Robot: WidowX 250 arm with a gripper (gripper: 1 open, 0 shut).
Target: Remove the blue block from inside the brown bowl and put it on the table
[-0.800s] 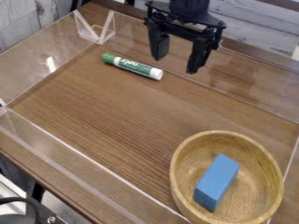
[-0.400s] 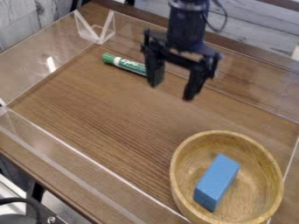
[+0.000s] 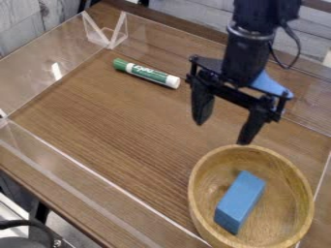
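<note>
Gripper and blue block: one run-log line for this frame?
gripper: open, above bowl's far rim | blue block: in brown bowl, ungrasped | table: marker

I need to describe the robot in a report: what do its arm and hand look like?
The arm is black, with a dark cable beside it. A blue patch shows at the wrist. The hand is black, with a wide crossbar and two long, straight, narrow fingers. No markings can be made out.

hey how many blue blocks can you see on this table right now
1. The blue block lies inside the brown bowl near the picture's lower right corner. None shows on the bare table; the open gripper hides a small patch behind it.
</note>
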